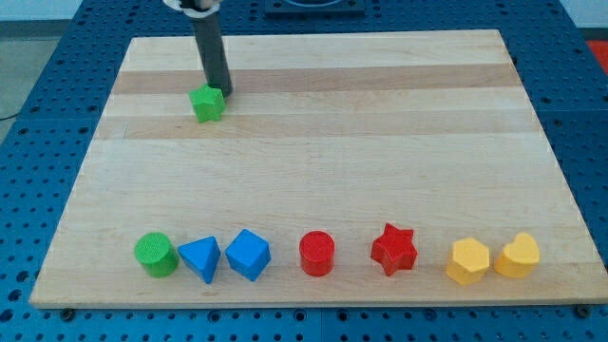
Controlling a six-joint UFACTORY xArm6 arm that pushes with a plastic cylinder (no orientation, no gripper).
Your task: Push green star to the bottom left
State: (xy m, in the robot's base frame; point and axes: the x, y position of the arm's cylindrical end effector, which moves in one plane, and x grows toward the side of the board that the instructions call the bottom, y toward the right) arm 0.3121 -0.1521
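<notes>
My tip down (rod nearly upright).

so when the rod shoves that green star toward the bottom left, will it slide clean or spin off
The green star looks small, rigid and flat-based, so it should probably slide on the smooth wooden board rather than roll or tip. My tip sits at its upper-right edge, roughly behind it for that direction. Its notched outline could still let it rotate or slip off the tip, so expect small corrections.

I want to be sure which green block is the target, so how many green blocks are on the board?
2. The green star sits near the view's top left, touching my tip. The green cylinder stands at the bottom row's left end. None looks hidden.
</notes>
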